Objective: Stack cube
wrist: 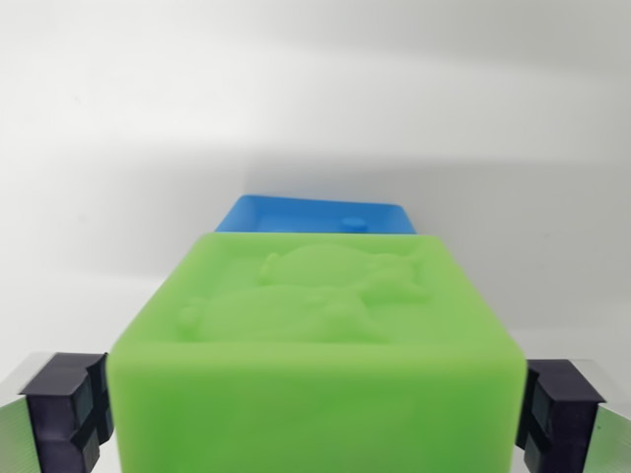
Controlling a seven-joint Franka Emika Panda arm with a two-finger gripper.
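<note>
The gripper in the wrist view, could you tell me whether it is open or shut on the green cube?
Shut on the green cube: both dark fingers press its sides, gripper straddling it.

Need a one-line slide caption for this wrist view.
Green cube sits between the gripper pads, with the blue cube just behind it.

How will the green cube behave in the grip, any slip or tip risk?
The green cube looks solid with flat sides, so probably stiff and unlikely to roll. Its smooth, slightly glossy surface might slip between the finger pads. The raised relief on top could make anything stacked there wobble.
</note>
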